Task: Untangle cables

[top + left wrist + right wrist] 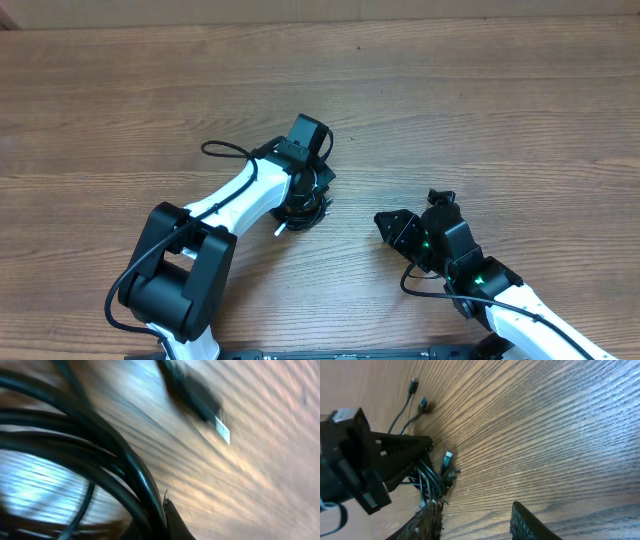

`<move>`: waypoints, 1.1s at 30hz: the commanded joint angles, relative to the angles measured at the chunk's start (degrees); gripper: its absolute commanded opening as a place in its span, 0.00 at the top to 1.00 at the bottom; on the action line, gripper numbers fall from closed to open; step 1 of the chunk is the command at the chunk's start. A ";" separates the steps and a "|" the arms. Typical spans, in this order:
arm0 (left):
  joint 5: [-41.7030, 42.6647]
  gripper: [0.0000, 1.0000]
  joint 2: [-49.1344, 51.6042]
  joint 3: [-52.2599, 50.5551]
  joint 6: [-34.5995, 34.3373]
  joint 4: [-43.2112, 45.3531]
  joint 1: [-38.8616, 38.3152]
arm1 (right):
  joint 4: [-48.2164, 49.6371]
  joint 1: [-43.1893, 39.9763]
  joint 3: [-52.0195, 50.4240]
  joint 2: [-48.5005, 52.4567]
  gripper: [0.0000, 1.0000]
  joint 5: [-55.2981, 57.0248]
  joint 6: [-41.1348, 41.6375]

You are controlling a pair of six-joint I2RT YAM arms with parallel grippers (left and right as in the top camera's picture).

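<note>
Well, your left gripper [422, 452] was clamped on the cables [434, 480], bunched in the middle of the table [480, 100]. Your right gripper [475, 520] stood open and empty nearby. Pulling with only 1 gripper could have tightened the knot.

Bright even light; table behind near cables [125, 467] heavily blurred.

Thin black cables [431, 482] in a tangled coiled bundle on the wood table [545, 435]; small plug ends [448, 456] splayed loose
</note>
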 commanded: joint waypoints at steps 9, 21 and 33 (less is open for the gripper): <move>25.97 0.96 -8.31 9.49 49.70 -19.15 7.04 | 0.70 -0.20 0.46 -4.13 0.52 -1.18 -3.43; 44.81 0.96 -12.11 9.49 69.57 -26.77 7.13 | 7.34 -0.20 0.46 -4.81 0.52 -8.11 1.40; 49.68 0.96 -12.11 9.49 72.28 -26.53 7.13 | 14.64 -0.09 0.46 3.50 0.48 -9.05 18.16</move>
